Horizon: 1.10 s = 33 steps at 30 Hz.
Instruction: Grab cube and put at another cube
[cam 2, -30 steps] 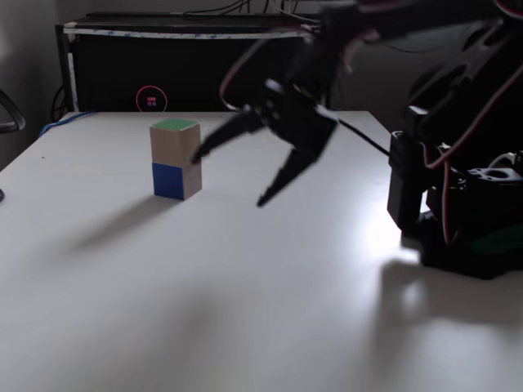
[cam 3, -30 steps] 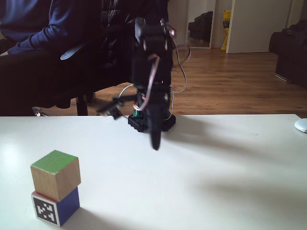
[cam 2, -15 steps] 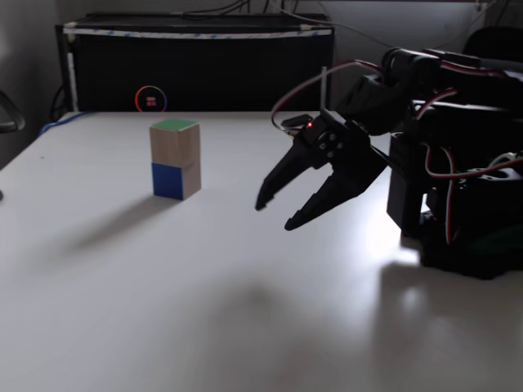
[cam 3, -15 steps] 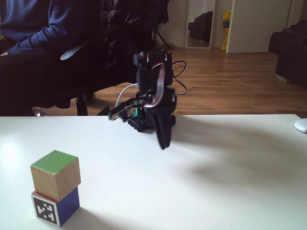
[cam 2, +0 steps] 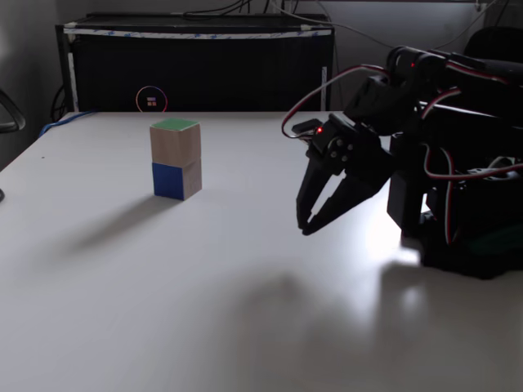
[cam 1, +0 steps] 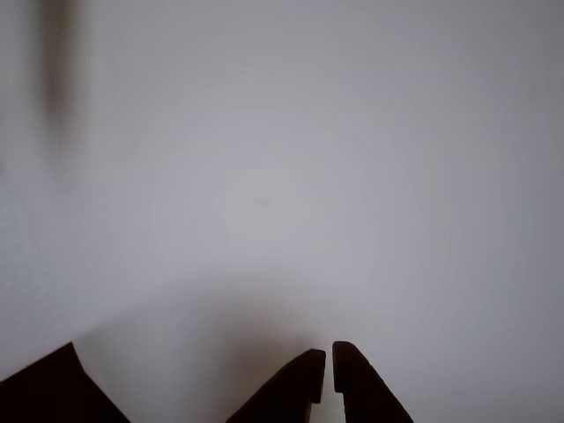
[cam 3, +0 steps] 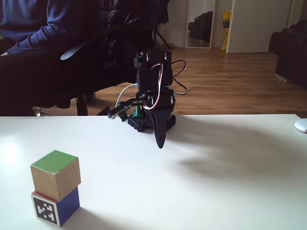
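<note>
Evidently placement done: green-topped cube (cam 2: 175,142) sits atop marker cube (cam 3: 53,206) on counter (cam 2: 204,278). Pincer (cam 2: 304,226) nearly closed, empty, well apart. Nothing left but parking.

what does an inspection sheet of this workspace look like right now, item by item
surface: white table, bare in front of the arm.
job's things: green-topped cube stacked on the marker cube, stack upright.
clutter: a white object at the table's right edge in a fixed view.
end effector: shut, empty, tips down above the table, well apart from the stack.
cables: red and white wires loop over the arm; blue cable at the far left edge.
surroundings: black cabinet behind; seated person, wood floor.
</note>
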Each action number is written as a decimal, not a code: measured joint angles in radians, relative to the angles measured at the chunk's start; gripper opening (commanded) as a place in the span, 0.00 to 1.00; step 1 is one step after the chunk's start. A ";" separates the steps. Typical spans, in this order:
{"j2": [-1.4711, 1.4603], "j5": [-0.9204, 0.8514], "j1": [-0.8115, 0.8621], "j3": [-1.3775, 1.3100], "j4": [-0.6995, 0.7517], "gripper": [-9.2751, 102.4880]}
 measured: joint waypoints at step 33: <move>0.000 -0.020 0.120 0.000 0.000 0.08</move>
